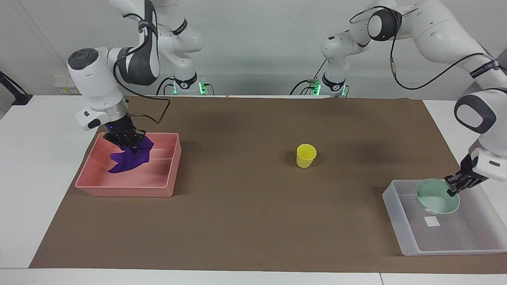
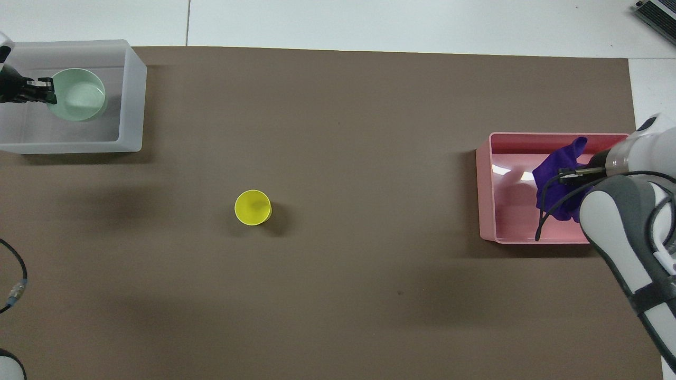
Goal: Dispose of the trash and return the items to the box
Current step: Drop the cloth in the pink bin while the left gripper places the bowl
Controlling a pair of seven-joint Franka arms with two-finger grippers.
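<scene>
My right gripper (image 1: 132, 148) is shut on the purple rag (image 1: 129, 159) and holds it over the pink tray (image 1: 122, 192). The rag hangs down inside the tray's walls; it also shows in the overhead view (image 2: 554, 182) under the right gripper (image 2: 563, 174). My left gripper (image 1: 452, 192) is shut on the rim of the mint-green bowl (image 1: 435, 202) and holds it tilted inside the clear box (image 1: 435, 246). Overhead, the bowl (image 2: 79, 97) sits within the box (image 2: 132, 105) by the left gripper (image 2: 50, 95). The yellow cup (image 1: 306, 155) stands upright mid-mat (image 2: 253, 207).
The pink tray (image 2: 483, 184) is at the right arm's end of the brown mat, the clear box at the left arm's end, farther from the robots. A white sticker (image 1: 431, 221) marks the box's bottom. White table borders the mat.
</scene>
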